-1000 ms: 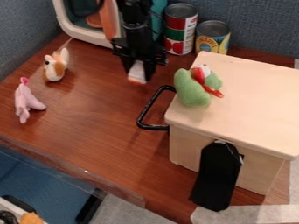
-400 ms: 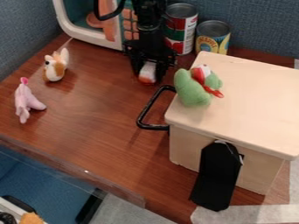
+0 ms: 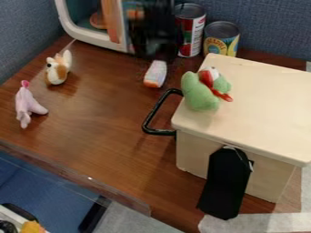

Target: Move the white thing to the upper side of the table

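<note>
- The gripper (image 3: 157,57) has risen off the white thing and is blurred; whether it is wide or narrow, I cannot tell.
- The white thing (image 3: 155,74), between its fingertips a moment ago, now lies free just below it, on the table's (image 3: 109,123) upper side, near the cans.
- The move looks essentially done; only backing clear seems left.
- The toys and box (image 3: 255,100) have stayed put.

Gripper (image 3: 152,50) pulled up off the white thing (image 3: 156,75), now blurred at upper centre of frame, clear of most of it. White thing sits slightly right of its first-frame spot, more of it exposed.
</note>
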### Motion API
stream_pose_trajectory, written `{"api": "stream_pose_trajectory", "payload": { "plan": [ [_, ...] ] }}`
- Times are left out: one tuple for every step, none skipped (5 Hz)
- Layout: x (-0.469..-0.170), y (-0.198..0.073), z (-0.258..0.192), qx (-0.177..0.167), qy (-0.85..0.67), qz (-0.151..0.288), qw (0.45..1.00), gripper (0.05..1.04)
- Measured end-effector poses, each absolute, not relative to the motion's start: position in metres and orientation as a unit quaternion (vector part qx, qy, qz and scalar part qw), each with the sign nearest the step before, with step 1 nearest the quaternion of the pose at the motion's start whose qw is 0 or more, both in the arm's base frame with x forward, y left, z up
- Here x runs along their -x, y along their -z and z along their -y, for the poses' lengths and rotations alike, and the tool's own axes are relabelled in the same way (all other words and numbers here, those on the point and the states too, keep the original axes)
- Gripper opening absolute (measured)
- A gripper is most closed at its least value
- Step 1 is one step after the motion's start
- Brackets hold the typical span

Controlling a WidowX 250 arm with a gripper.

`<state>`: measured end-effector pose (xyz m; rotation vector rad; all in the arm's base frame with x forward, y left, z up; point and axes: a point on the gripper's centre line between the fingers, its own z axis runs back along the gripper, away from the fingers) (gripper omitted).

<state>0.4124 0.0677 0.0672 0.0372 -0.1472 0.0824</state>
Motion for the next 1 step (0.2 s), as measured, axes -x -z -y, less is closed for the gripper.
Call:
{"api": "stream_pose_trajectory", "payload": {
  "plan": [
    [-0.4035,-0.0959,-0.0643,-0.031,-0.016,0.068,0.997,1.001]
  ]
}}
